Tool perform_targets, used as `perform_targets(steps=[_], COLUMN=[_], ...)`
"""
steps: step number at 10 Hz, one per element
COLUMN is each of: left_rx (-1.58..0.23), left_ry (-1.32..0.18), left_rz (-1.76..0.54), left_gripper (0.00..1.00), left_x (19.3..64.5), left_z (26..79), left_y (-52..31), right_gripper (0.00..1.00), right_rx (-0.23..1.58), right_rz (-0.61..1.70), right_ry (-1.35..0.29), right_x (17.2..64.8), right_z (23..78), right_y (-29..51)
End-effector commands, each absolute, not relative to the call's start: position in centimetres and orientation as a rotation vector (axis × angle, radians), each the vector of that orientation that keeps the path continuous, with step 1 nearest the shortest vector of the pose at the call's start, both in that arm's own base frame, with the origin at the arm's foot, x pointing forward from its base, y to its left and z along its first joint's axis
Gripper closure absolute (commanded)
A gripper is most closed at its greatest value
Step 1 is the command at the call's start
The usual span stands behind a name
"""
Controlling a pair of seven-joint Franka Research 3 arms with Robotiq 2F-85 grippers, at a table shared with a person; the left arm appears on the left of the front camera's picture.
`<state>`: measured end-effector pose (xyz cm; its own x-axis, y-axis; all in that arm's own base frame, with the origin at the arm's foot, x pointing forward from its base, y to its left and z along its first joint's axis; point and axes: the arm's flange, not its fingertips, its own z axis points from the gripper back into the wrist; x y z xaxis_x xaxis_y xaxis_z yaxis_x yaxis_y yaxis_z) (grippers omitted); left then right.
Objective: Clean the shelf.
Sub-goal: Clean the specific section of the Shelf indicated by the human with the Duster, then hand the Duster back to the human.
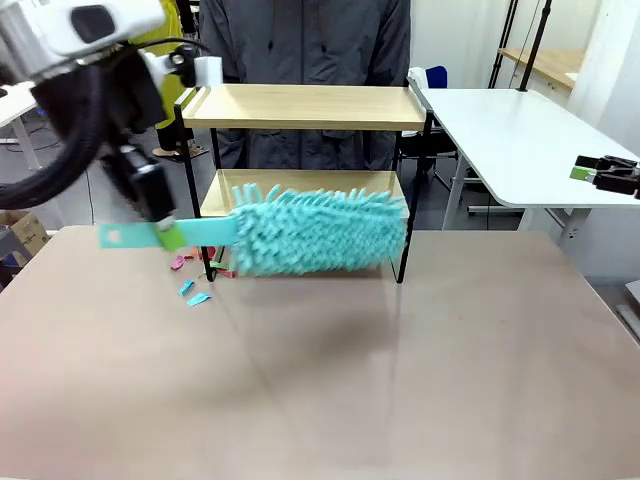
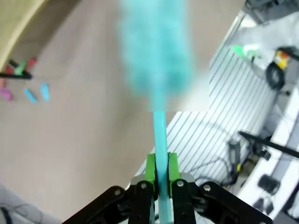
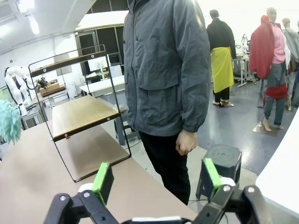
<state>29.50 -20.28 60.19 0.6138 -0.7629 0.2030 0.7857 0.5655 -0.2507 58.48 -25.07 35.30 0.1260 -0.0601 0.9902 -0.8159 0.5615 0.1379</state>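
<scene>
The left gripper [image 1: 165,232], jaws pinching the duster [image 1: 315,232] handle, holds it lengthwise along the shelf's [image 1: 305,107] lower board, while the right gripper [image 3: 154,186] is held spread well away from the shelf.

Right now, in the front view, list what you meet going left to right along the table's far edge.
Left gripper shut on the duster handle → scraps on the table → duster head → shelf's right leg → right gripper.

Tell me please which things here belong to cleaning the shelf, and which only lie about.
For the job:
- shelf
- turquoise duster, clamped in the left end effector
- coloured scraps on the table by the shelf's leg

Lying about:
- right end effector, open, off to the side
- side table
</scene>
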Motion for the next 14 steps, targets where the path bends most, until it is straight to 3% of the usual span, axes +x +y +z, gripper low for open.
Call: perform_targets(steps=[1, 7, 14], left_rx=[-0.196, -0.021, -0.060], left_ry=[-0.026, 0.196, 0.156], left_rz=[-1.003, -1.050, -1.056], left_gripper=[0.87, 0.87, 0.87], left_x=[28.7, 26.4, 25.9], left_z=[61.7, 60.8, 61.5], left_y=[-18.1, -16.3, -15.6], right_gripper=[0.00, 0.00, 0.00], right_rx=[0.833, 0.833, 0.833], right_rz=[0.656, 0.656, 0.656], right_ry=[-1.357, -1.357, -1.357], right_x=[58.6, 58.6, 58.6], right_z=[35.6, 35.6, 35.6], right_y=[-25.0, -25.0, -25.0])
